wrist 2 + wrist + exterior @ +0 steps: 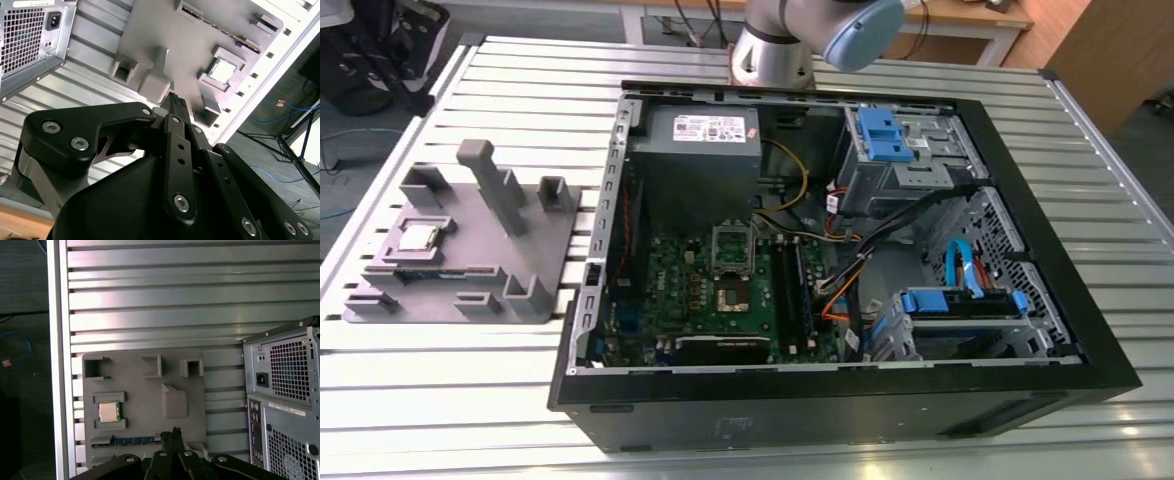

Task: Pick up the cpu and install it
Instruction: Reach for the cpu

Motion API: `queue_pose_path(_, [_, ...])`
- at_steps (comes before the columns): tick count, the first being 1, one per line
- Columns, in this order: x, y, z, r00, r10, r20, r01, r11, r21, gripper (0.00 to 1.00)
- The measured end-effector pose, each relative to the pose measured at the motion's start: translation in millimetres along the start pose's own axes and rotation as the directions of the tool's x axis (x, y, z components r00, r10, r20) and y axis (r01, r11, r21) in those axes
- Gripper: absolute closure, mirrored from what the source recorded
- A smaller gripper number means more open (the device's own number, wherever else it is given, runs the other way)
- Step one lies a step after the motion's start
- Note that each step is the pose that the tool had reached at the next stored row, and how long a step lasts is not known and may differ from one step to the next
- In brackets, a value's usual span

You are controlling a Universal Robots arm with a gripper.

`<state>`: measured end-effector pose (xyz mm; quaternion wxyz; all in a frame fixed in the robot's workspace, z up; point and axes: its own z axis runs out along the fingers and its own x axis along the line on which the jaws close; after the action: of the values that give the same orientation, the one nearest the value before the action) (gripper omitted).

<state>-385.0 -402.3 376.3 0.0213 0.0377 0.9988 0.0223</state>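
the gripper (173, 432) hangs above the grey plastic block (135, 400) on the slatted metal table (150, 290). its fingers are pressed together with nothing between them. the cpu (109, 412) lies flat in a square pocket of that block, below the gripper and off to one side of its tips, untouched. the open computer case (854, 405) stands on the gripper's other side, just beside the block. in the exterior view its green motherboard (680, 270) and socket (728, 292) show, well apart from the cpu.
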Motion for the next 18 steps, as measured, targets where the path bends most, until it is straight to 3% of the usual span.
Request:
queue_pose_path(10, [17.4,-3.0,7.9,1.0000,0.000,0.0000,0.000,1.0000,-0.0001,0.89])
queue_pose_path(18, [21.7,-3.5,8.7,1.0000,0.000,0.0000,0.000,1.0000,0.0000,0.89])
